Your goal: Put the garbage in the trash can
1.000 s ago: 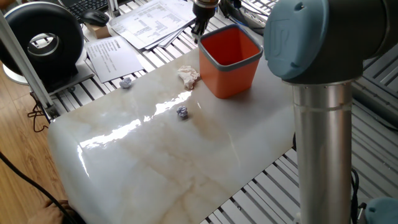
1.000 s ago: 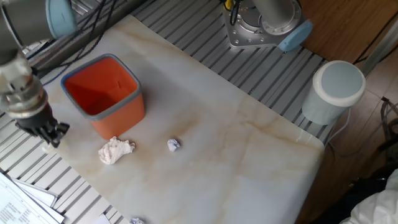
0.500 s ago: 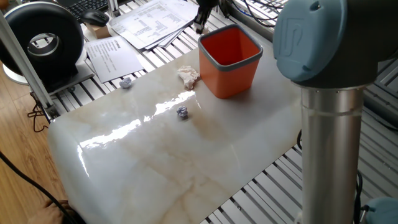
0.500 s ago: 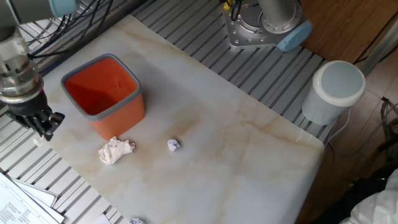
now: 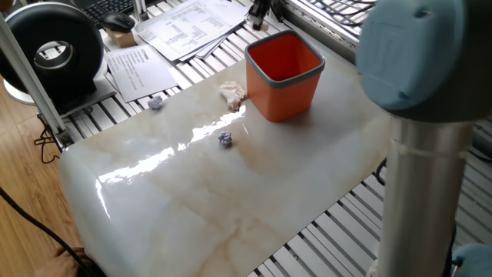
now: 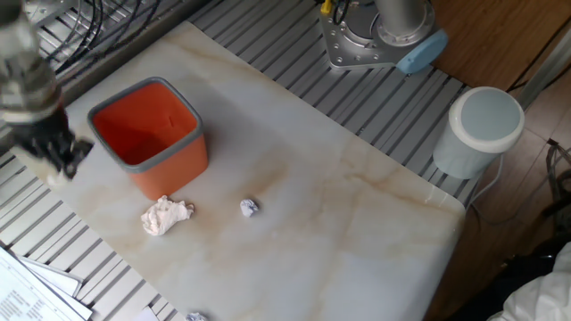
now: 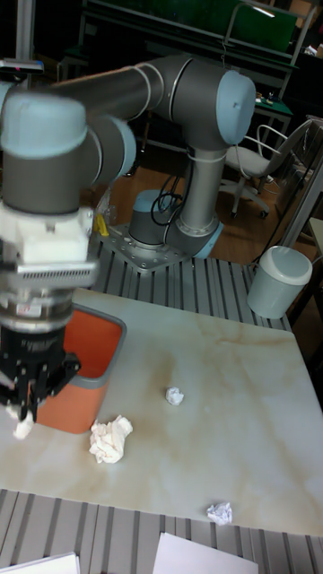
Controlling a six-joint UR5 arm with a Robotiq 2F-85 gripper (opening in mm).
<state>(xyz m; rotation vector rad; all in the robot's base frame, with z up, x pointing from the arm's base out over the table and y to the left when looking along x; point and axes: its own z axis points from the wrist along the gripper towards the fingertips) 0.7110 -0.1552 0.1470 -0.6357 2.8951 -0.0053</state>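
Note:
The orange trash can [image 5: 288, 96] [image 6: 174, 165] [image 7: 67, 408] stands at one end of the marble slab. On the slab lie three pieces of garbage. A cream tissue wad [image 5: 234, 94] [image 6: 165, 215] [image 7: 110, 439] sits beside the can. One small paper ball [image 5: 224, 138] [image 6: 249, 208] [image 7: 175, 395] rests mid-slab. Another ball [image 5: 156, 101] [image 6: 194, 316] [image 7: 219, 513] is near the slab's edge. My gripper [image 7: 27, 408] [image 6: 58, 160] [image 5: 260, 9] hangs just outside the can's wall, above the slats, fingers bunched together. A small white lump [image 7: 22, 428] shows at their tips.
Printed paper sheets [image 5: 184, 27] lie on the slats beyond the can. A black round device [image 5: 58, 50] stands at the slab's corner. A grey-white lidded cylinder [image 6: 482, 129] [image 7: 280, 280] stands off the far side. The arm's column [image 5: 423, 169] fills the foreground.
My gripper has risen beside the trash can, from near the slats to about rim height, and the white lump has stayed at its tips. The garbage on the slab has not moved.

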